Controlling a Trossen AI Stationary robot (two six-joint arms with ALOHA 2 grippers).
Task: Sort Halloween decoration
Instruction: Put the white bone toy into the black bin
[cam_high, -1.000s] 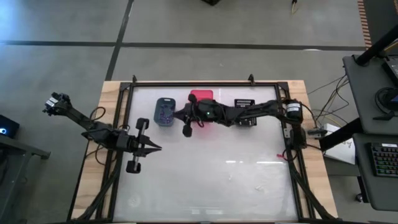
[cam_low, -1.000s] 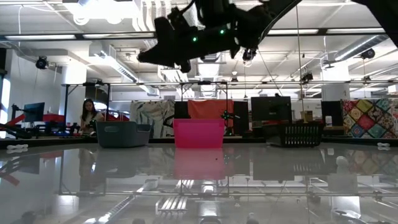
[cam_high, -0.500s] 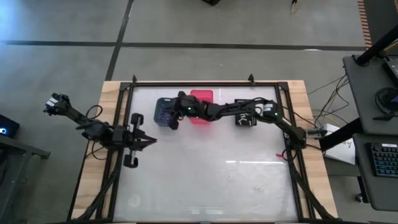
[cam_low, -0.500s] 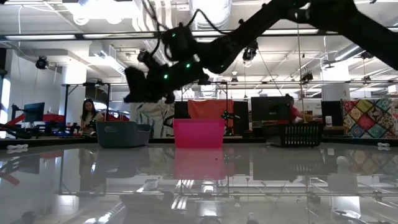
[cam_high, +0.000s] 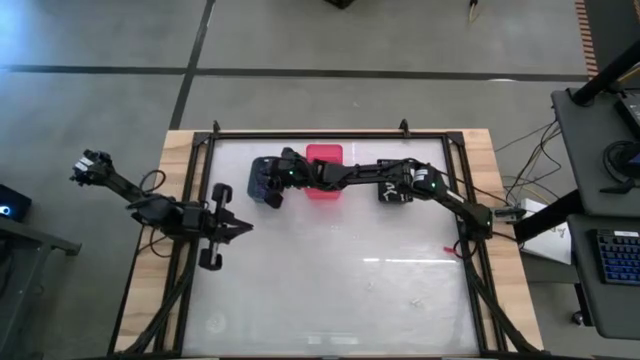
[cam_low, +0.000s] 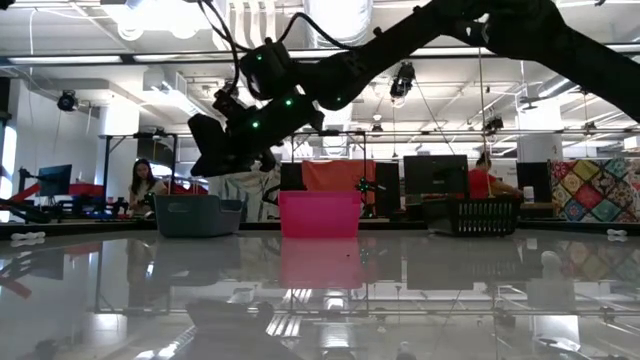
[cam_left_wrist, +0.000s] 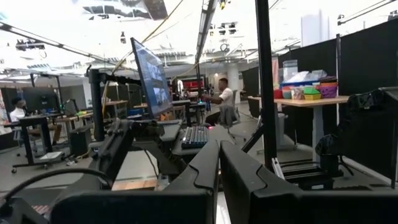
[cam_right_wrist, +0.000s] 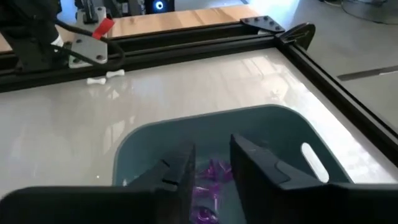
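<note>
Presently the right gripper (cam_right_wrist: 211, 163) hangs directly over the blue-grey bin (cam_right_wrist: 155, 140) at the far left of the row of three bins, its arm stretched across the far side of the table (cam_high: 340, 290) from the right. In the right wrist view its two fingers (cam_right_wrist: 177, 165) stand slightly parted with nothing between them, and purple trinkets (cam_right_wrist: 214, 171) lie on the bin floor just below. By this showing the step in hand is the drop: a purple piece of the Halloween decoration appears to have been let go into the blue-grey bin, though which of the pieces below is the one just freed cannot be told.

Seen from above, the bins run left to right along the far edge: blue-grey bin (cam_high: 262, 166), pink bin (cam_high: 325, 153), black bin (cam_high: 395, 192), the arm crossing over the last two. The low view shows the right gripper (cam_low: 215, 150) just above the rim of the blue-grey bin (cam_low: 197, 215), not touching it.

The left gripper (cam_high: 245, 227) waits at the left edge of the table, fingers pressed together and holding nothing.

A few small pale trinkets (cam_high: 415, 301) seem to lie on the near right part of the table; their colour and kind are too small to tell. The next move, as judged, calls for lifting the right gripper clear of the bin wall, carrying it back to the near side, and descending with the fingers spread over one remaining piece; the glossy surface and the smallness of the pieces will demand a precise, low approach.
</note>
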